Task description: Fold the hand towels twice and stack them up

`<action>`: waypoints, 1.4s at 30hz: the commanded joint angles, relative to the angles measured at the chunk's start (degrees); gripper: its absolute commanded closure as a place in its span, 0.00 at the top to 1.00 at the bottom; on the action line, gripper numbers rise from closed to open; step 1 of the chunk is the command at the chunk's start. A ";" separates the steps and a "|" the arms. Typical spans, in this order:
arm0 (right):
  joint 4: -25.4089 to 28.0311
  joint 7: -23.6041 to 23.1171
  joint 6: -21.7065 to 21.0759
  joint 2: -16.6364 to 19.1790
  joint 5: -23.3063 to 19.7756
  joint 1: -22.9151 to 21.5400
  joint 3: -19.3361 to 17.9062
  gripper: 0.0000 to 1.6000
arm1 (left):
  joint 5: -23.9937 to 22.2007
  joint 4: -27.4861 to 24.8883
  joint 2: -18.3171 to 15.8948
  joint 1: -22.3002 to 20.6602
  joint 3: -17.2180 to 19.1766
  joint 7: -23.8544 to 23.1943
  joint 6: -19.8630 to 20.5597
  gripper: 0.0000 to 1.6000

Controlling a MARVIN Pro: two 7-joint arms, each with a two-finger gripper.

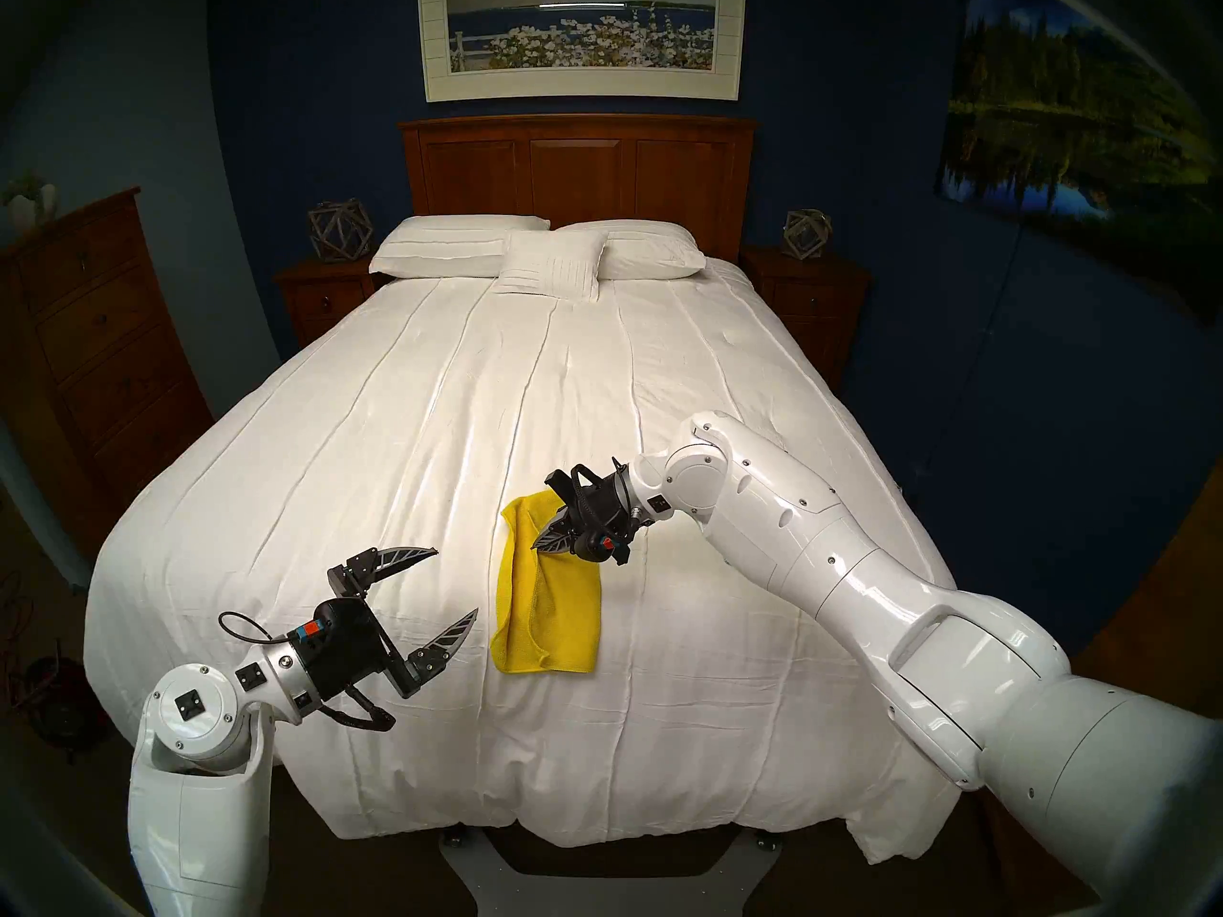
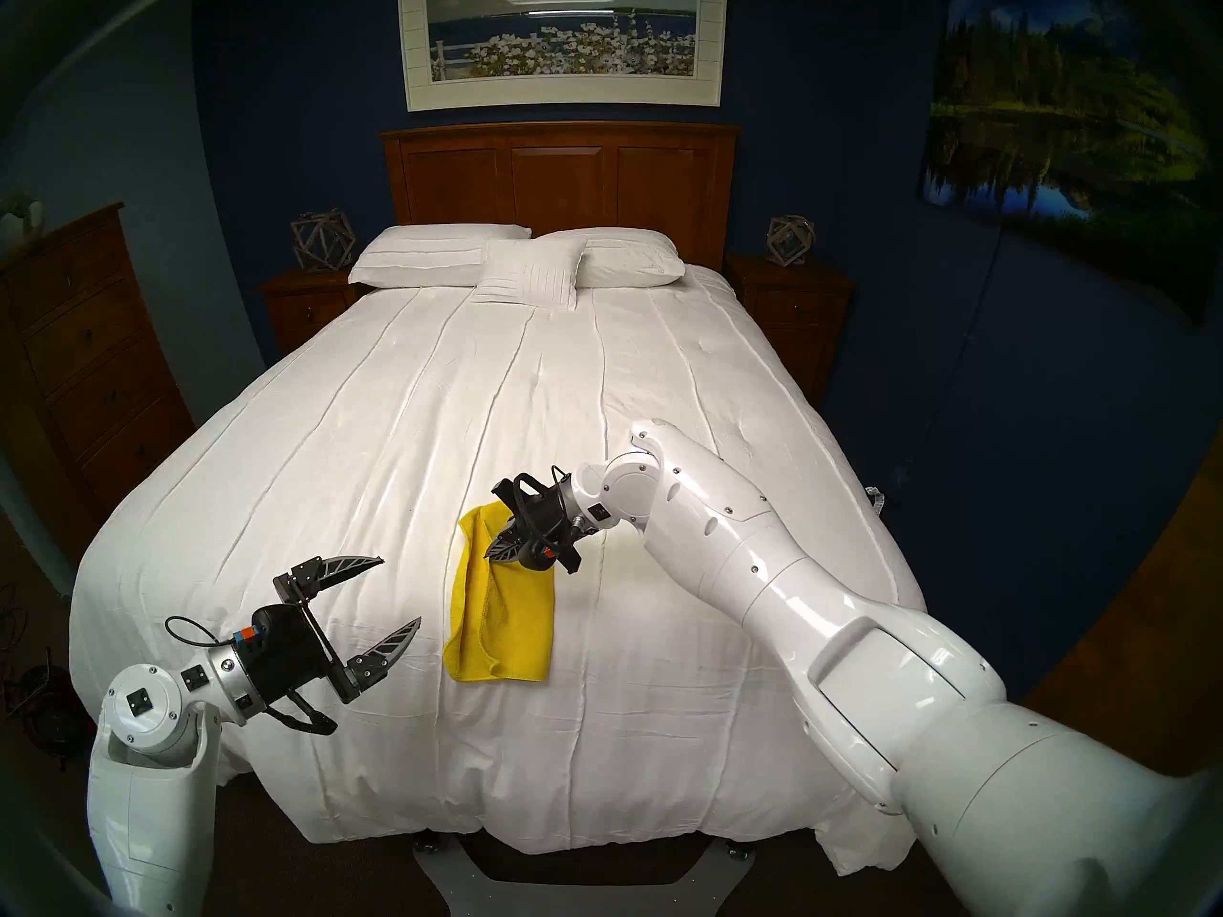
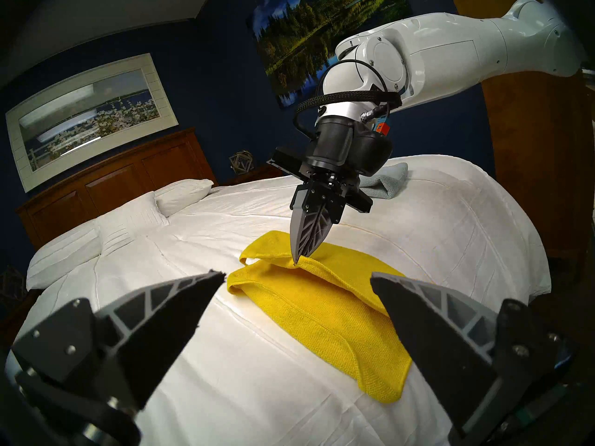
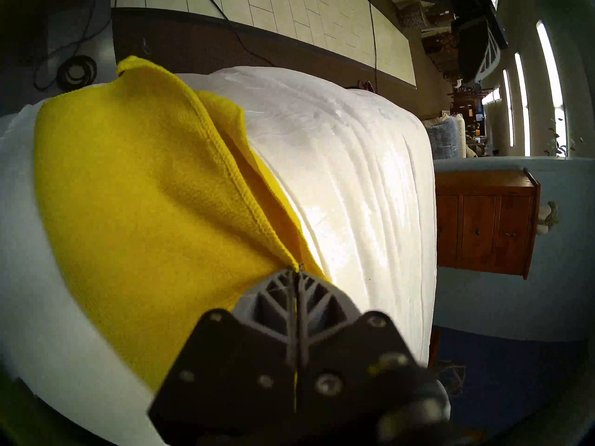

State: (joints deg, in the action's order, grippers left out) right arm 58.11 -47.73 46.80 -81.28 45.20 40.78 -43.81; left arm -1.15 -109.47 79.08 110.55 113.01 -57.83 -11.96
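A yellow hand towel (image 1: 549, 605) lies folded over itself on the white bedspread (image 1: 397, 432), near the foot of the bed. My right gripper (image 1: 536, 546) points down at the towel's far end. It is shut, with the hem of the towel's top layer (image 4: 225, 152) pinched between its tips and lifted slightly. My left gripper (image 1: 455, 581) hovers open and empty just left of the towel, apart from it. In the left wrist view a folded grey-blue hand towel (image 3: 389, 181) lies on the bed behind the right gripper (image 3: 295, 262); the right arm hides it in the head views.
White pillows (image 1: 529, 254) lie against the wooden headboard (image 1: 576, 168) at the far end. Nightstands (image 1: 324, 300) flank the bed, and a wooden dresser (image 1: 86, 340) stands on the left. The bedspread drops off at the near edge (image 1: 595, 823).
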 commanded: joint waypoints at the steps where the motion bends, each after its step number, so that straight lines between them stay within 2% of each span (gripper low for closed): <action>1: -1.42 2.69 1.92 -2.66 0.75 -2.13 -0.14 0.32 | -0.20 -1.03 -0.05 0.00 0.10 -0.11 0.08 1.00; 2: -1.42 2.69 1.92 -2.66 0.75 -2.13 -0.14 0.32 | -0.20 -1.03 -0.05 0.00 0.10 -0.11 0.08 1.00; 3: -0.92 2.74 1.88 -1.84 0.65 -1.77 -0.42 0.47 | -0.19 -1.06 -0.04 0.01 0.11 -0.12 0.10 1.00; 4: -0.33 2.66 1.77 -1.05 0.28 -1.39 -0.83 1.00 | -0.19 -1.07 -0.03 0.01 0.12 -0.13 0.11 1.00; 5: 2.24 1.85 1.57 1.64 -0.34 -0.63 -1.69 1.00 | -0.18 -1.04 -0.01 -0.01 0.12 -0.15 0.09 1.00; 8: 6.50 0.13 2.67 6.85 -0.89 0.26 -3.05 1.00 | -0.14 -0.91 0.02 -0.10 0.12 -0.18 -0.01 1.00; 9: 6.50 0.13 2.67 6.85 -0.89 0.26 -3.05 1.00 | -0.14 -0.91 0.02 -0.10 0.12 -0.18 -0.01 1.00; 10: 6.05 -0.60 3.06 6.99 -0.36 0.27 -4.78 1.00 | -0.13 -0.83 0.02 -0.14 0.11 -0.18 -0.05 1.00; 11: 8.14 -0.43 3.26 9.65 -1.30 0.48 -4.46 1.00 | -0.11 -0.78 0.04 -0.17 0.11 -0.18 -0.07 1.00; 12: 8.14 -0.43 3.26 9.65 -1.30 0.48 -4.46 1.00 | -0.11 -0.78 0.04 -0.17 0.11 -0.18 -0.07 1.00; 14: 7.17 -2.49 4.18 8.50 -0.16 1.11 -7.82 1.00 | -0.09 -0.72 0.06 -0.20 0.11 -0.19 -0.08 1.00; 18: 10.95 -5.52 6.69 11.72 0.31 3.06 -8.31 1.00 | -0.05 -0.66 0.09 -0.25 0.12 -0.22 -0.10 1.00; 22: 14.13 -7.54 8.20 14.70 0.40 4.76 -6.42 1.00 | -0.03 -0.65 0.12 -0.29 0.14 -0.25 -0.10 1.00; 29: 20.02 -4.56 8.20 18.41 -2.37 6.05 -2.83 1.00 | 0.02 -0.65 0.18 -0.33 0.17 -0.31 -0.10 1.00; 34: 23.67 -4.42 8.20 21.38 -3.69 7.07 -0.75 1.00 | 0.05 -0.69 0.23 -0.33 0.20 -0.36 -0.09 1.00; 42: 30.35 -4.09 8.20 26.17 -5.96 8.89 -0.21 1.00 | 0.07 -0.78 0.31 -0.31 0.26 -0.46 -0.06 1.00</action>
State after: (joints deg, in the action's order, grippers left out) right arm 82.00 -49.73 55.05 -59.94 41.70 48.84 -43.95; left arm -0.88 -109.39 79.43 110.24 113.20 -58.17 -11.96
